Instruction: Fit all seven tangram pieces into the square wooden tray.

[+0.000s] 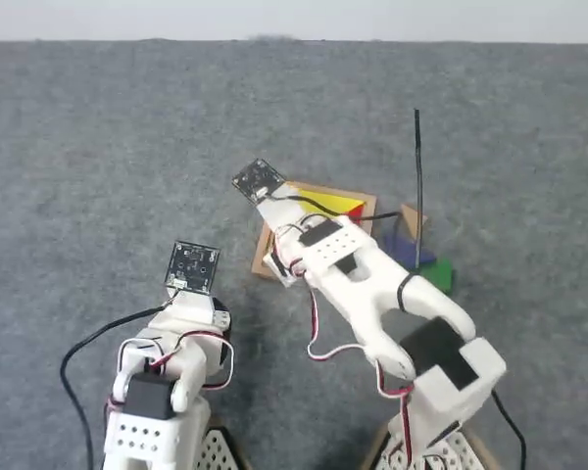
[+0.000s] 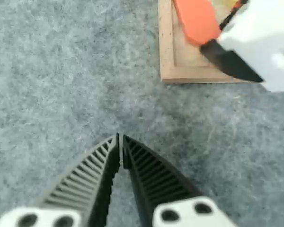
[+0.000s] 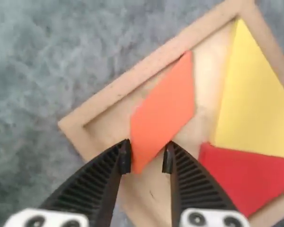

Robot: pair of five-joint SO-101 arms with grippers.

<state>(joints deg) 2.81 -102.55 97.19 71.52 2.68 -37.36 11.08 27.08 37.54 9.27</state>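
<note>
The square wooden tray lies on grey carpet, and its rim shows from above under the right arm. Inside it are a yellow triangle and a red piece. My right gripper is shut on an orange parallelogram, holding it by one end over the tray's bare corner. The left wrist view shows the same orange piece above the tray's corner. My left gripper is shut on nothing, over the carpet a short way from the tray.
Beside the tray, on its right in the high view, lie a green piece, a blue piece and a tan piece. The right arm's thin black cable shows there. The left arm sits at the front left.
</note>
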